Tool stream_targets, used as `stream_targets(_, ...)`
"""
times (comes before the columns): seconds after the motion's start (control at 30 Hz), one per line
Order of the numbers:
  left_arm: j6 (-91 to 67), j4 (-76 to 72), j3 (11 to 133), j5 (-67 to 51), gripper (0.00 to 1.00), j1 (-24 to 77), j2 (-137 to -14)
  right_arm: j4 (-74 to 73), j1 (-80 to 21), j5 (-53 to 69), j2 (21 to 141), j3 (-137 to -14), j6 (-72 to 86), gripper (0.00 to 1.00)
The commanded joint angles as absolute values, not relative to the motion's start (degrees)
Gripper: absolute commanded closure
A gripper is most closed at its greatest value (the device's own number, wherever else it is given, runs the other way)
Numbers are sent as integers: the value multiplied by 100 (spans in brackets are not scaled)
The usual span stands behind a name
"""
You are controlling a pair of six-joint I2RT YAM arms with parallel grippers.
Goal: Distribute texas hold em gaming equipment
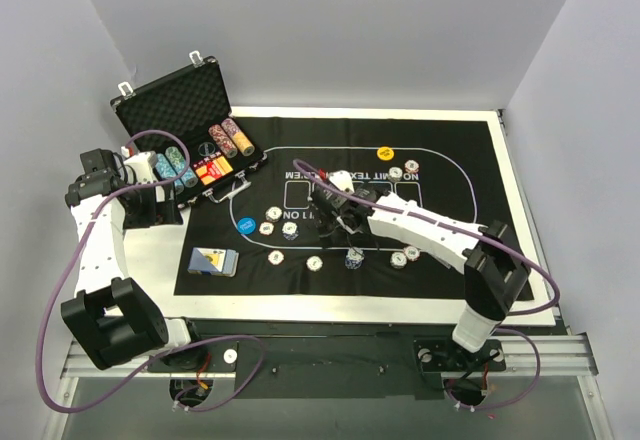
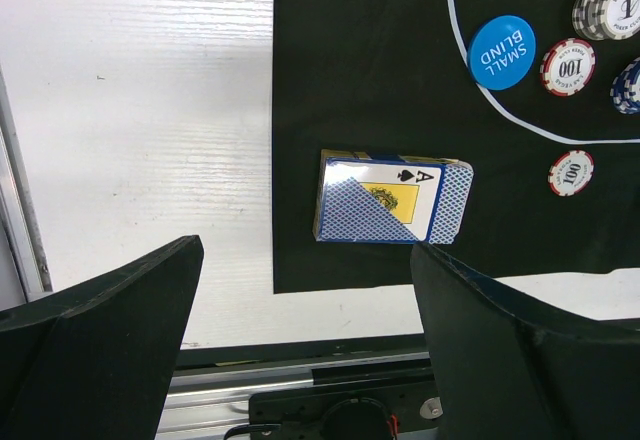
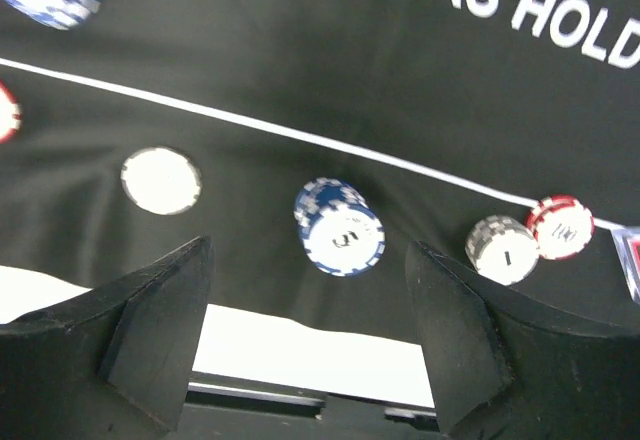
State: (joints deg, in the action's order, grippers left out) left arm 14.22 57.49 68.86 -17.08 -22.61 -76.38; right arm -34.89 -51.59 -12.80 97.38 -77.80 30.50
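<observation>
On the black mat (image 1: 450,140) lie several poker chips, a yellow button (image 1: 384,153) and a blue button (image 1: 245,226). A blue-backed card deck (image 1: 213,261) rests at the mat's near left corner. My right gripper (image 1: 335,215) hovers over the mat's middle, open and holding nothing (image 3: 310,340). Beyond its fingers stands a blue chip stack (image 3: 340,230), with a grey-white stack (image 3: 502,249), a red chip (image 3: 560,227) and a white disc (image 3: 160,180) around it. My left gripper (image 1: 158,208) is beside the case, open and empty (image 2: 305,330). The card deck (image 2: 392,198) and the small-blind button (image 2: 502,52) show past it.
The black case (image 1: 180,100) stands open at the back left with chip rows (image 1: 229,138) and cards inside. White table (image 2: 140,110) borders the mat on the left. The metal rail (image 1: 330,355) runs along the near edge. White walls close in the back and sides.
</observation>
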Motion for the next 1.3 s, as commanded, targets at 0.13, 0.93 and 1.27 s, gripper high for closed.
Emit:
stream_targets(0.13,1459,5669,6855,-1907,3,-2294,-7576,-3516,-5150,-1574,9606,-6786,3243,26)
stream_targets(0.93,1459,5687,6908,-1811,3,-2294,-7585,-2707,-4957,-1028,9941,-6416,3419,53)
stream_targets(1.27,1459,5686,6882,-1810,3,-2294,-7576,-2733,-4948,-1081,9668,-6284,3428,59)
